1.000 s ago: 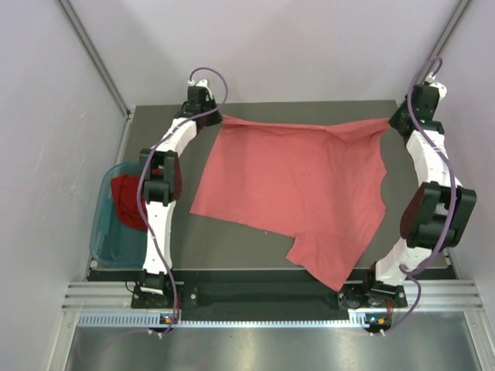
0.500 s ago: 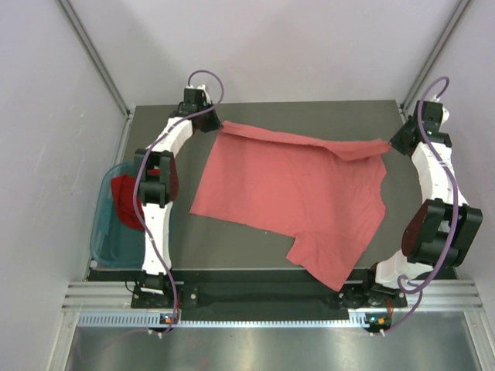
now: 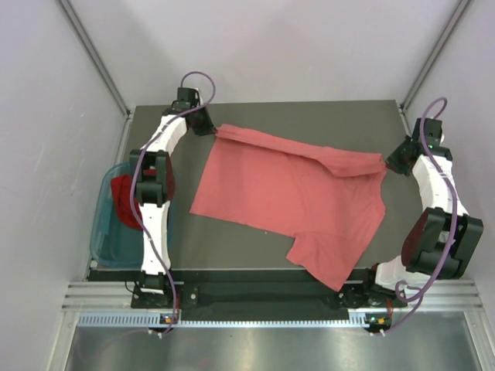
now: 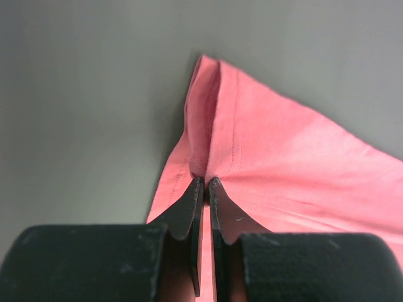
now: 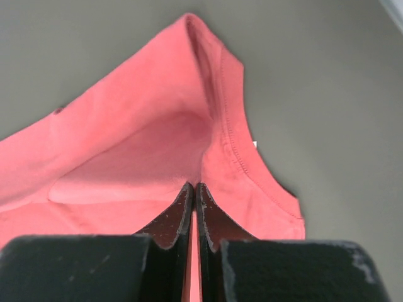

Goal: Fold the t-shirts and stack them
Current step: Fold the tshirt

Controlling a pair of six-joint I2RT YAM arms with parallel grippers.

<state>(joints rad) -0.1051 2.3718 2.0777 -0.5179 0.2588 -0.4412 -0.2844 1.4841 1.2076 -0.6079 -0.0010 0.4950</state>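
The salmon-pink t-shirt (image 3: 286, 197) lies spread on the dark table, its far edge lifted and folding toward me. My left gripper (image 3: 214, 130) is shut on the shirt's far left corner, seen pinched between the jaws in the left wrist view (image 4: 204, 180). My right gripper (image 3: 386, 163) is shut on the far right corner, also seen in the right wrist view (image 5: 193, 185). The deep red t-shirt (image 3: 124, 201) lies bunched in the teal basket (image 3: 104, 232) at the left.
The table (image 3: 309, 116) has bare dark surface beyond the shirt at the back. A sleeve of the pink shirt hangs near the front edge (image 3: 329, 267). Walls close in on both sides.
Both grippers have pulled the shirt's far edge toward the near side; the right one moved farther, and the right part of the edge now folds over the shirt.
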